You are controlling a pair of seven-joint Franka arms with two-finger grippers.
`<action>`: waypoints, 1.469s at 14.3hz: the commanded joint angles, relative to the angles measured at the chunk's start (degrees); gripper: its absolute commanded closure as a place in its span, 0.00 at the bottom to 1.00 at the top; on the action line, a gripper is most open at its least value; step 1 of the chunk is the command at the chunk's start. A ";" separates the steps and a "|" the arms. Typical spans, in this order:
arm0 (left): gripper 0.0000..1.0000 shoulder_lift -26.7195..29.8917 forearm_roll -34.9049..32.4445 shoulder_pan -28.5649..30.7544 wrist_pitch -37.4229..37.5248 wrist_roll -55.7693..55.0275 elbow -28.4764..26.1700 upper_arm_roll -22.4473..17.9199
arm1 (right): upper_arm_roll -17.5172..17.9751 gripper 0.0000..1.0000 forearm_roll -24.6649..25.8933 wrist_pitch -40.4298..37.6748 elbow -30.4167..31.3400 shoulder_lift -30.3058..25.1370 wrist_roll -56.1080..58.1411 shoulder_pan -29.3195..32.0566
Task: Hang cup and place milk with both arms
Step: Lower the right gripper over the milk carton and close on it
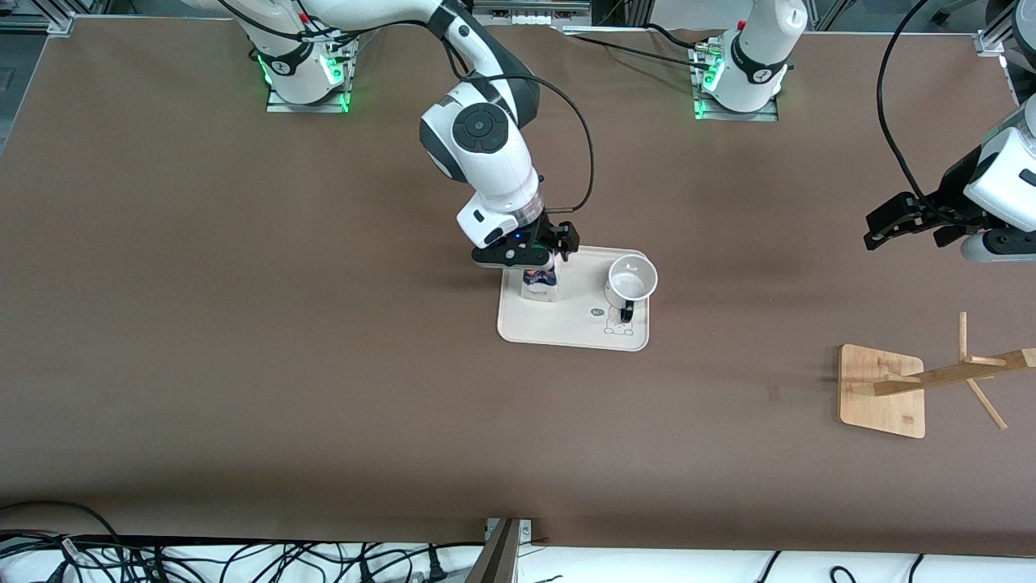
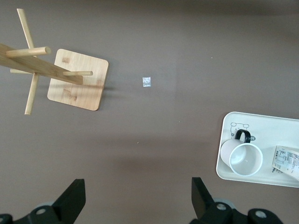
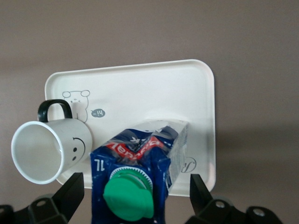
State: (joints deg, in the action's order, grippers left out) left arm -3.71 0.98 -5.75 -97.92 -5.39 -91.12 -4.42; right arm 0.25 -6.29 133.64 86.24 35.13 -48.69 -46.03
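The milk (image 1: pixel 539 285) stands upright on a cream tray (image 1: pixel 583 334), at the tray's side toward the right arm's end. My right gripper (image 1: pixel 534 263) is lowered over it and open: in the right wrist view the black fingers (image 3: pixel 70 192) flank the carton's (image 3: pixel 135 158) green-capped top with gaps on both sides. Beside the milk on the tray, toward the left arm's end, sits the white cup (image 1: pixel 631 279), upright, its black handle pointing at the front camera. My left gripper (image 1: pixel 890 223) hangs open over bare table at the left arm's end, nothing between its fingers (image 2: pixel 70 201).
A wooden cup rack (image 1: pixel 882 390) with slanted pegs stands nearer to the front camera than my left gripper, at the left arm's end. A small pale scrap (image 2: pixel 147 81) lies on the brown table between rack and tray (image 2: pixel 261 119). Cables run along the table's front edge.
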 commanded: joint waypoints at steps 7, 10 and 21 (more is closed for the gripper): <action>0.00 -0.77 -1.06 0.21 0.72 -0.50 1.73 0.29 | -0.60 0.00 3.31 -7.52 -0.98 -0.07 3.95 -1.08; 0.00 -0.77 -1.06 0.21 0.72 -0.50 1.73 0.29 | -0.60 0.44 2.95 -7.60 -1.33 0.02 3.87 -1.08; 0.00 -0.77 -1.06 0.21 0.72 -0.50 1.73 0.29 | -0.69 0.76 2.60 -7.25 -2.92 0.29 1.05 -0.90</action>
State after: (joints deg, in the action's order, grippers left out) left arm -3.71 0.98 -5.75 -97.92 -5.39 -91.12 -4.42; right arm -0.18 -3.64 127.05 84.34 35.09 -46.46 -46.52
